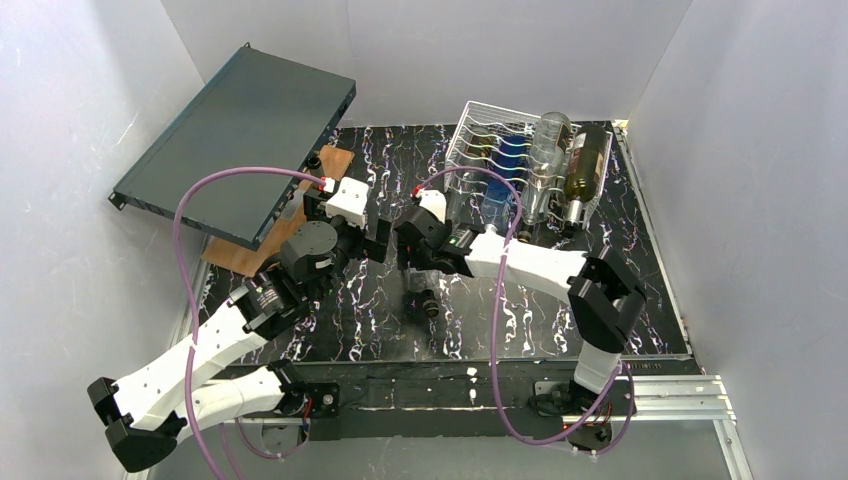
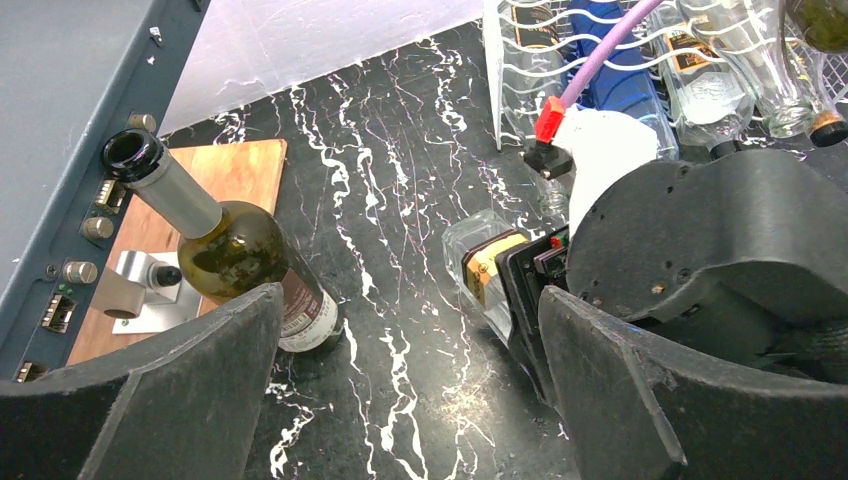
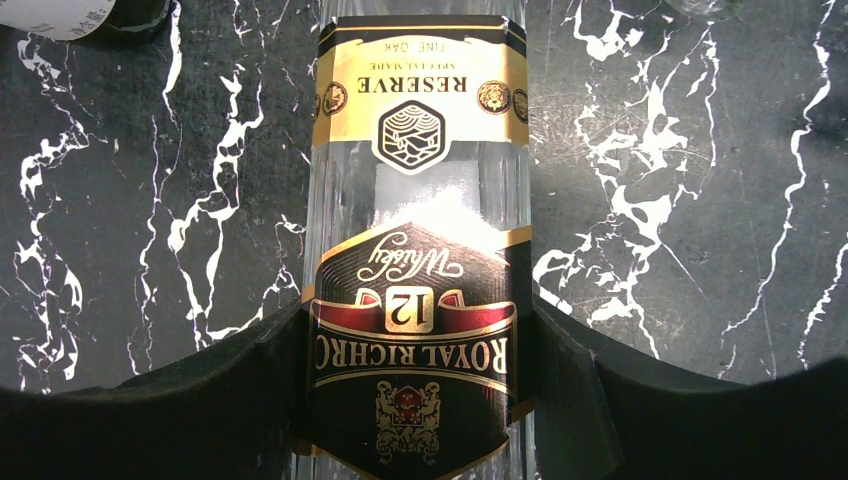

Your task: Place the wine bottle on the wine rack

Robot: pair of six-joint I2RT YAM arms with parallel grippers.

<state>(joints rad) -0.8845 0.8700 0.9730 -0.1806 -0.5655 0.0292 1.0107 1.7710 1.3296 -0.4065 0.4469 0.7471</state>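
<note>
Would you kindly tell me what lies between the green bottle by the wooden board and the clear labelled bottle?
Only bare black marbled tabletop, seen in the left wrist view; the green bottle and the clear bottle are apart.

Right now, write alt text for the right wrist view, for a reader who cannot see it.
A clear glass bottle is held above the black, white-veined table, its sides flush against the two black fingers of the right gripper. Its black-and-gold label, seen upside down, reads Reserve, Whiskey and 12.
</note>
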